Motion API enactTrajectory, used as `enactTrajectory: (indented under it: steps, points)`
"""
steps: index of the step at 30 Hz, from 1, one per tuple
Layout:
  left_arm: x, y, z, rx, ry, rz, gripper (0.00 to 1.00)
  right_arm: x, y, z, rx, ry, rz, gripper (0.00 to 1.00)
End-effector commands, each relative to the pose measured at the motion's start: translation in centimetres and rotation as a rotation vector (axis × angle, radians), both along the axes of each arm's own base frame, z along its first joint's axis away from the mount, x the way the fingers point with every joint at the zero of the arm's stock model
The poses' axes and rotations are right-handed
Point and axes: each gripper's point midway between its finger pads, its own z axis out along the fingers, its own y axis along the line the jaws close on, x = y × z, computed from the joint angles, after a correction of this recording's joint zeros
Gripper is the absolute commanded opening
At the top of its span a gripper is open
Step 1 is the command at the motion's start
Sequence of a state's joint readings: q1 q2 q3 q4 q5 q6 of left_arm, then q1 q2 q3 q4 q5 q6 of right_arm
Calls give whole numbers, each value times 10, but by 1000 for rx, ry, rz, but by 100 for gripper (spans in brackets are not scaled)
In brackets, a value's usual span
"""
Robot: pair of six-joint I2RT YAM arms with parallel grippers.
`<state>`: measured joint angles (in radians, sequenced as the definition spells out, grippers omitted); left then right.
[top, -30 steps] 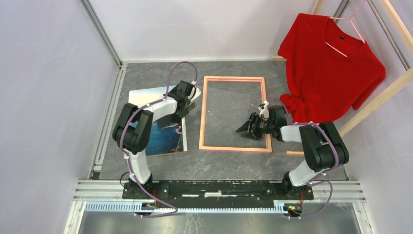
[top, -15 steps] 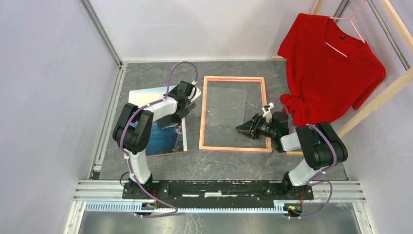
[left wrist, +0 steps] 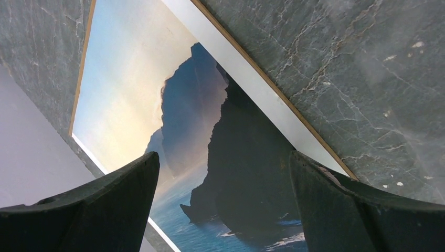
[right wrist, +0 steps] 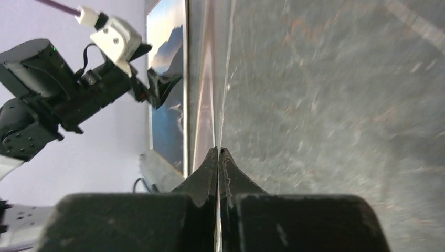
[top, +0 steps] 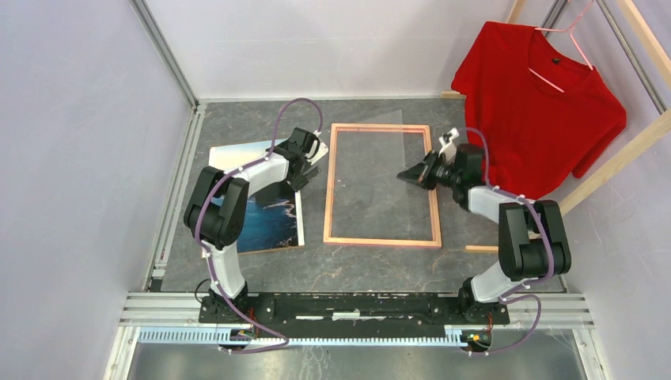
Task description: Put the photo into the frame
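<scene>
The frame point(top: 327, 190), a thin pink-orange rectangle, lies flat mid-table with a clear sheet point(top: 380, 182) held raised over it. My right gripper point(top: 410, 174) reaches in over the frame's right rail. In the right wrist view the gripper point(right wrist: 218, 150) is shut on the sheet's thin edge point(right wrist: 226, 79). The photo point(top: 265, 218), with dark cliffs, blue water and a pale sky, lies left of the frame. My left gripper point(top: 305, 170) hovers open over its right part. In the left wrist view the gripper point(left wrist: 223, 156) has nothing between its fingers, and the photo point(left wrist: 220, 131) fills the space below.
A red T-shirt point(top: 538, 111) hangs on a pink hanger from a wooden rack point(top: 609, 170) at the back right. Pale walls close in the left and back. A metal rail point(top: 356, 305) runs along the near edge by the arm bases.
My right gripper has shut on the clear sheet and moved from the frame's lower right toward its upper right. The sheet is now raised and reaches past the frame's back rail. The left arm has barely moved.
</scene>
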<state>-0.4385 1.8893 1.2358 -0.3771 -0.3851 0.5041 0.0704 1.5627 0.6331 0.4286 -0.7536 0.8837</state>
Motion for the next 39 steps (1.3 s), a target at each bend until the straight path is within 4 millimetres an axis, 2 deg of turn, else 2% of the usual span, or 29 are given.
enactTrajectory:
  steps: [1,2,4,7,17,24,39]
  points:
    - [9,-5,8,-27,0,14,99,10,-30,10,-202,-41,61,0]
    - [10,-6,10,-32,-2,15,99,9,-33,9,-223,-33,71,0]
    - [14,-9,14,-43,-5,20,99,16,-51,11,-255,-25,36,0]
    - [17,-13,19,-53,-8,17,99,18,-61,12,-254,-15,27,0]
    - [26,-19,28,-70,-26,11,99,15,-69,7,-255,11,44,0]
    - [26,-24,26,-80,-19,7,99,19,-81,11,-241,-6,-31,0]
    - [22,-28,17,-70,-1,1,99,23,-89,-3,-227,15,-91,0]
